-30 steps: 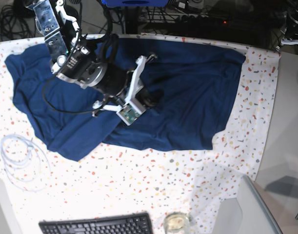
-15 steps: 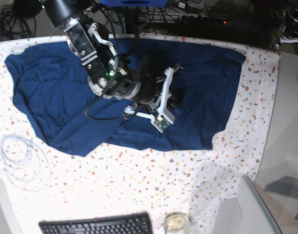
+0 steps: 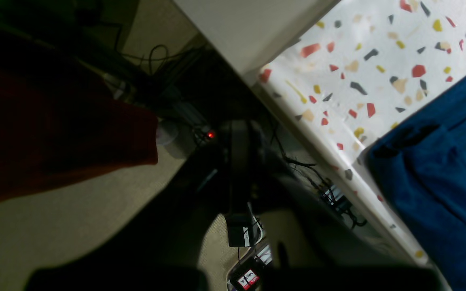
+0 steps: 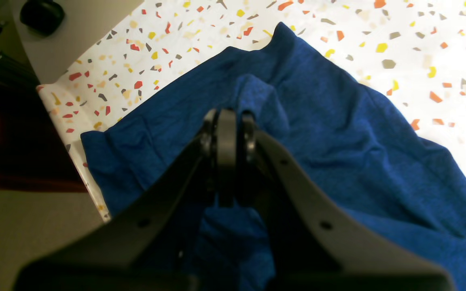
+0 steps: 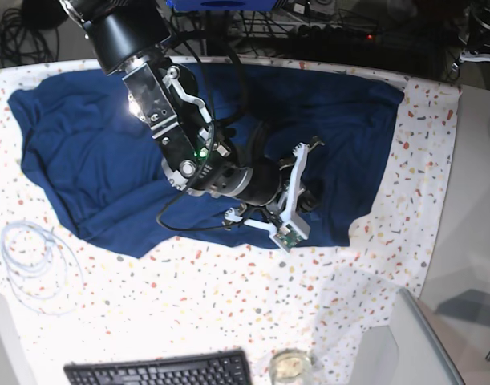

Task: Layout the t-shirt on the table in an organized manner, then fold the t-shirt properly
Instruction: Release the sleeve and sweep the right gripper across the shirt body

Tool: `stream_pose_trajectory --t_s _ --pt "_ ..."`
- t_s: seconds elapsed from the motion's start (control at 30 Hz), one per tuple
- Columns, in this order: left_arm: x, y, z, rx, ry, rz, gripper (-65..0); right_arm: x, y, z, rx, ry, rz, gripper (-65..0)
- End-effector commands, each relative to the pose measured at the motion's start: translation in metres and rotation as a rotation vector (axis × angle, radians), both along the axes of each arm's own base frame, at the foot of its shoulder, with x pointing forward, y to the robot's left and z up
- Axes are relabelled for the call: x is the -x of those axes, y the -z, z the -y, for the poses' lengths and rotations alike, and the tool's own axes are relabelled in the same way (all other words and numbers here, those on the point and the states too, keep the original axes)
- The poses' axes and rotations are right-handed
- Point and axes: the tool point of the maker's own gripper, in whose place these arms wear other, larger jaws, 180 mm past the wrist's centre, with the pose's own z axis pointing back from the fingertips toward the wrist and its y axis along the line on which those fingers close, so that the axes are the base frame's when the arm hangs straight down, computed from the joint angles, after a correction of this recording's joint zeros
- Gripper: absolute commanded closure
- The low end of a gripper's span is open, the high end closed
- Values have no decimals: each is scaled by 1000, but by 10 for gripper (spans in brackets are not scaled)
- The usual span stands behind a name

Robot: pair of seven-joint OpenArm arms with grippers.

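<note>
Speckled cloth covers the table (image 5: 228, 305), with the navy t-shirt (image 5: 76, 152) spread wide across its far half. Over the shirt's near hem, the right gripper (image 4: 227, 121) has its fingers pressed together, pinching a raised fold of fabric.

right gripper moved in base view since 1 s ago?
Yes. The right gripper, shut on a fold of the t-shirt, has travelled toward the speckled table's right edge and slightly nearer the keyboard.
</note>
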Motion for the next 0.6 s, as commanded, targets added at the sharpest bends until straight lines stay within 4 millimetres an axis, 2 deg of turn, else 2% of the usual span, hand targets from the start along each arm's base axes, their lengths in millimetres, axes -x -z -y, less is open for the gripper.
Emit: stream_pose_trajectory --t_s 0.0,0.13,0.2,0.27,0.37,0.4,0.43,0.5,0.53,0.57 --pt "-3 -9 -5 -31 8 17 0 -2 -25 -21 -66 -38 51 0" --pt "-5 -9 -5 -31 7 23 0 29 -17 -52 -36 -164 48 -2" --pt "-5 -9 -4 -28 8 25 0 32 -15 -61 -22 -168 51 -24" --pt "-5 -9 -4 -28 8 25 0 30 -16 -64 -33 -120 54 -134" --pt "-5 -9 -4 -28 8 25 0 23 -28 -61 -50 -74 79 -377" --pt "-6 -9 -4 -28 8 26 0 18 -33 -54 -56 -58 95 -441" --pt "-6 -9 -4 -28 8 28 0 7 -34 -37 -45 -27 113 -480" --pt "-11 -10 -4 -28 8 42 0 -17 -39 2 -26 55 153 -483" --pt "-13 -10 -4 -28 8 48 0 -32 -41 27 -10 109 173 -471" --pt "-15 -10 -3 -26 12 48 0 -50 -41 63 20 186 189 -458"
